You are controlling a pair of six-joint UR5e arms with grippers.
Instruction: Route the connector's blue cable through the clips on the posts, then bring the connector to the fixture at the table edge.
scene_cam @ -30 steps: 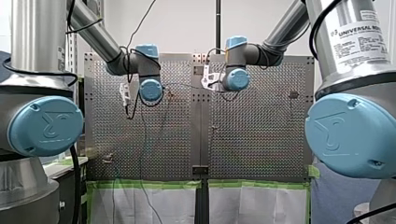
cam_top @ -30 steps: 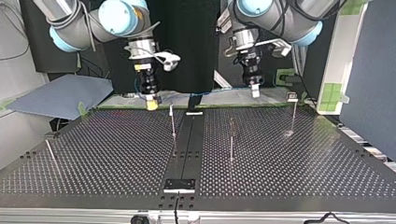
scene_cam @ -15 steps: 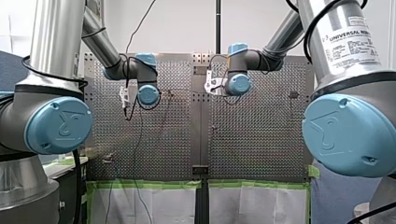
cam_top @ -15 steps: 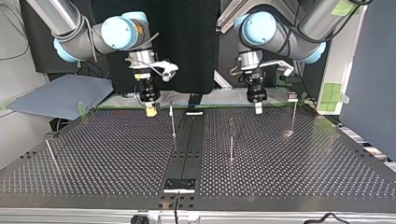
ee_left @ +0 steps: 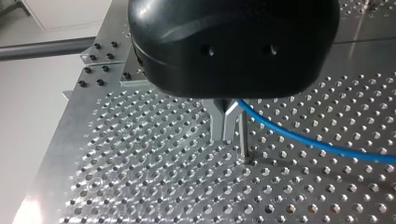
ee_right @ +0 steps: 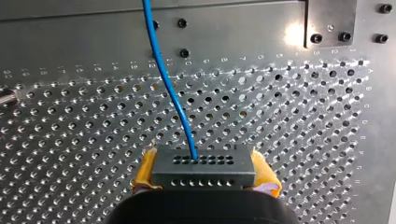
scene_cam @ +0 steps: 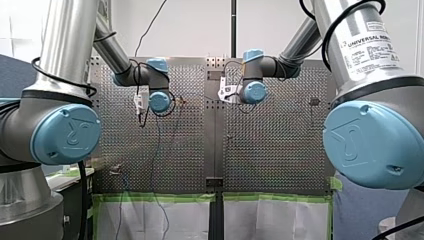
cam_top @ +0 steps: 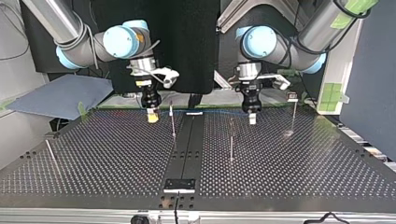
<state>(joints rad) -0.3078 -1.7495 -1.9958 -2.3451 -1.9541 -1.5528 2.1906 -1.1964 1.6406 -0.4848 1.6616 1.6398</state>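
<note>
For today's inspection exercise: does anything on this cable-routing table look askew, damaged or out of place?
Only the thin post at the top view's left edge: it seems to lean, while the other posts stand upright. Possibly perspective.

A robotics lab: two robot arms (scene_cam: 65, 50) over perforated metal table (cam_top: 116, 154).

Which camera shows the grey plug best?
Right wrist view: the connector sits close, clamped in my right hand. Top view shows only a speck; left wrist view just the blue cable; front view hides it.
</note>
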